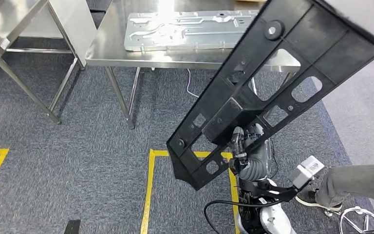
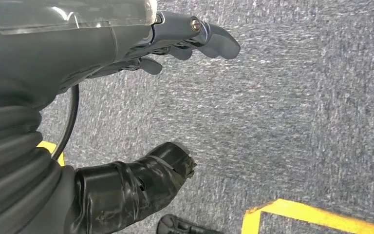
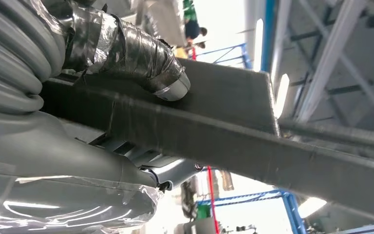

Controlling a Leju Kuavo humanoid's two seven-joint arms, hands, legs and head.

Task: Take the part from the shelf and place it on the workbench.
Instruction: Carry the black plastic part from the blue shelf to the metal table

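Observation:
The part is a long black plastic panel with several cut-outs, held up at a slant over the carpet, its upper end overlapping the workbench edge. My right hand grips it near its lower end. In the right wrist view the taped thumb presses on the panel's rim with the other fingers beneath it. The steel workbench stands ahead with a flat silver metal plate lying on it. My left hand hangs over the carpet, fingers apart and holding nothing.
A steel shelf frame stands at the far left. Yellow tape lines mark the grey carpet. A person's leg and shoe are at the lower right, beside a chair base.

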